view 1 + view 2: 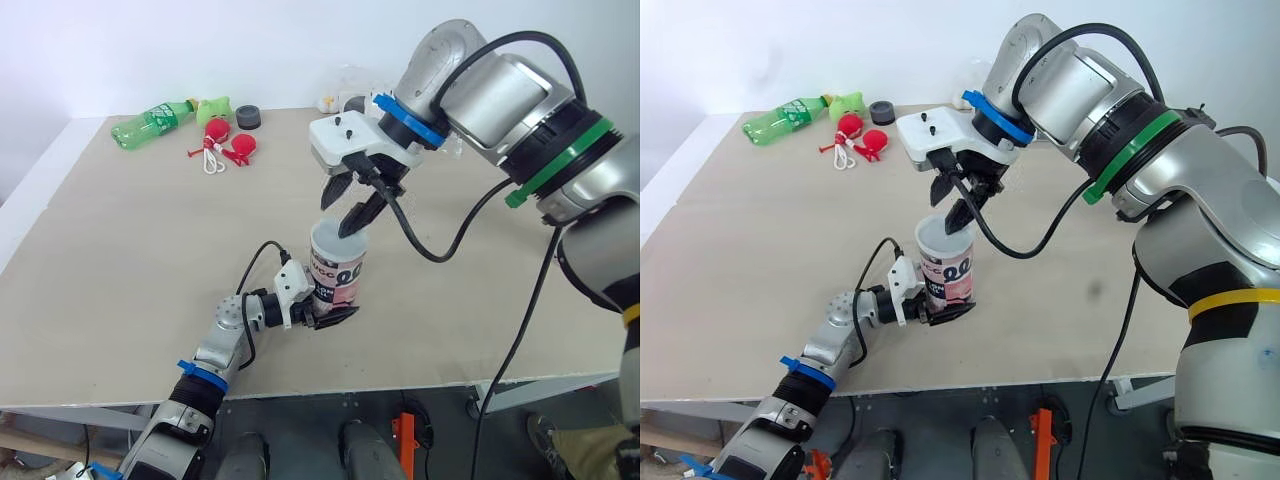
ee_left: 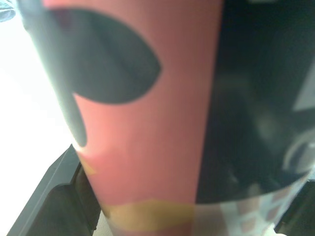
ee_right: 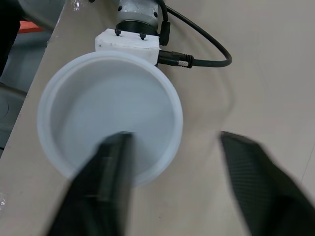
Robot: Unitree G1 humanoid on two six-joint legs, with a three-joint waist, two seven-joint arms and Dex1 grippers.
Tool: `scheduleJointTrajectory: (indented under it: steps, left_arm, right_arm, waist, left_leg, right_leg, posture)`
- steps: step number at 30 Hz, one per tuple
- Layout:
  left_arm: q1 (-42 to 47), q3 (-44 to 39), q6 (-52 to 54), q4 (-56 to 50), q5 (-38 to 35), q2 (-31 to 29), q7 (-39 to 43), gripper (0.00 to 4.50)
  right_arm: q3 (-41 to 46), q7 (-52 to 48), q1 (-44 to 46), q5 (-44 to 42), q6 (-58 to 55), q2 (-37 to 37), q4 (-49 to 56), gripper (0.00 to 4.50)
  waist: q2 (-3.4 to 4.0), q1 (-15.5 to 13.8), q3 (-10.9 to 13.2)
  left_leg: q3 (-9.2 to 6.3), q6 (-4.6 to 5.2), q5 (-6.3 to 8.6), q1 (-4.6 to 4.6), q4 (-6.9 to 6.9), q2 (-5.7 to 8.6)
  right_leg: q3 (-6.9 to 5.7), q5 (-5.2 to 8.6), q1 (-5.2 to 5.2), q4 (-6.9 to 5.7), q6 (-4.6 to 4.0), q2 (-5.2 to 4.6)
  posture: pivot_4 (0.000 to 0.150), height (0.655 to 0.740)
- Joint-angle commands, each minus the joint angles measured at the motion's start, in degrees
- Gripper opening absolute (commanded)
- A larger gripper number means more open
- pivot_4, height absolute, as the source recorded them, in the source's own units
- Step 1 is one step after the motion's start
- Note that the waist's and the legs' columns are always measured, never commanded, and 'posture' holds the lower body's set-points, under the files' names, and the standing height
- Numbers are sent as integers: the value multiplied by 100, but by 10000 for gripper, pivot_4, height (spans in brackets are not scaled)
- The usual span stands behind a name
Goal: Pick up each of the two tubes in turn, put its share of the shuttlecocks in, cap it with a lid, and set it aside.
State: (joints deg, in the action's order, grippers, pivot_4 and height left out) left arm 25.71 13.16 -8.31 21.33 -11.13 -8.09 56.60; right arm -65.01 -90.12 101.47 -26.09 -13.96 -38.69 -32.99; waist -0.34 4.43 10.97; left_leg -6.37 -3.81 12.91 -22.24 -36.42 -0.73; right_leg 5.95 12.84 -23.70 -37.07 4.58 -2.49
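Note:
A short tube [image 1: 337, 275] with a pink, black and white label stands upright near the table's front edge. My left gripper [image 1: 331, 318] is shut on its lower part, and the label [image 2: 147, 123] sits right in front of the left wrist camera. A translucent white lid [image 3: 110, 115] sits on the tube's top. Just above it hovers my right gripper [image 1: 350, 212], open and holding nothing. One of its fingers [image 3: 106, 182] is over the lid and the other is outside the rim.
At the table's back left lie a green bottle [image 1: 152, 121], a green object [image 1: 212, 107], two red pieces with a white cord [image 1: 228, 142] and a black cap [image 1: 248, 117]. Clear plastic with white items [image 1: 345, 98] lies at the back edge.

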Motion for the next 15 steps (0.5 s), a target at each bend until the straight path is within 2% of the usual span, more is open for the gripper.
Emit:
scheduleJointTrajectory:
  steps: [1, 10, 13, 15]
  left_arm:
    - [-130, 112, 74, 60, 49, 8, 40, 36714]
    - [-114, 108, 72, 82, 55, 16, 54, 36714]
    - [-115, 109, 72, 81, 56, 14, 59, 36714]
    - [-125, 113, 78, 68, 56, 8, 64, 36714]
  right_arm:
    - [245, -238, 125, -16, -17, 43, -22, 44292]
    - [712, -238, 368, 117, -76, 291, -495, 44292]
    - [797, -238, 432, 53, -120, 253, -461, 36318]
    - [797, -238, 454, -71, -184, 144, -266, 27238]
  waist:
    - [0, 0, 0]
    - [0, -1, 0]
    - [0, 0, 0]
    - [0, -1, 0]
  left_leg:
    - [0, 0, 0, 0, 0, 0]
    - [0, 0, 0, -2, 0, 0]
    - [-1, 0, 0, -3, 0, 0]
    - [-1, 0, 0, -3, 0, 0]
  right_leg:
    - [0, 0, 0, 0, 0, 0]
    - [0, 0, -1, 0, 0, 0]
    - [-1, 0, -2, 0, -1, 0]
    - [-1, 1, -2, 0, -1, 0]
  posture:
    - [1500, 7400]
    - [1500, 7400]
    - [1500, 7400]
    - [1500, 7400]
